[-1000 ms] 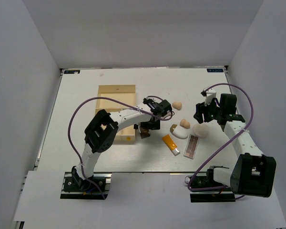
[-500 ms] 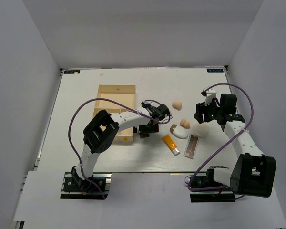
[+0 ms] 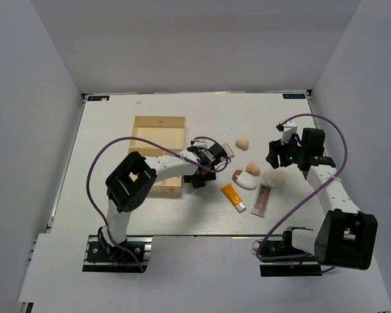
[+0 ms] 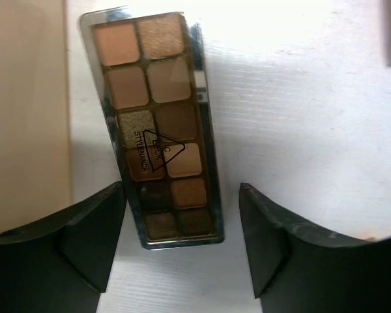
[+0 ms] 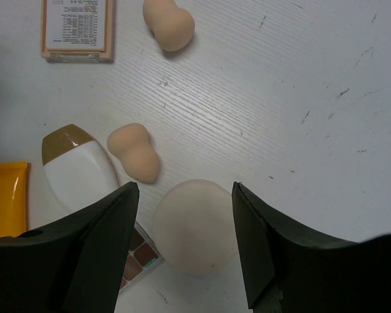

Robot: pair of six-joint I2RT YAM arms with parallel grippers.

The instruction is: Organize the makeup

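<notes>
While the right gripper (image 5: 186,187) stays over the puff (image 5: 194,225) with jaws apart, the left gripper (image 4: 182,190) has turned toward 7 o'clock, its jaws apart around the palette (image 4: 153,124), which lies at 3 o'clock of the box (image 4: 26,117).

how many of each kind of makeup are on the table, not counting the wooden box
eyeshadow palettes: 2
tan egg-shaped sponges: 2
square compact: 1
orange tube: 1
round cream puff: 1
white oval piece: 1
total: 8
</notes>
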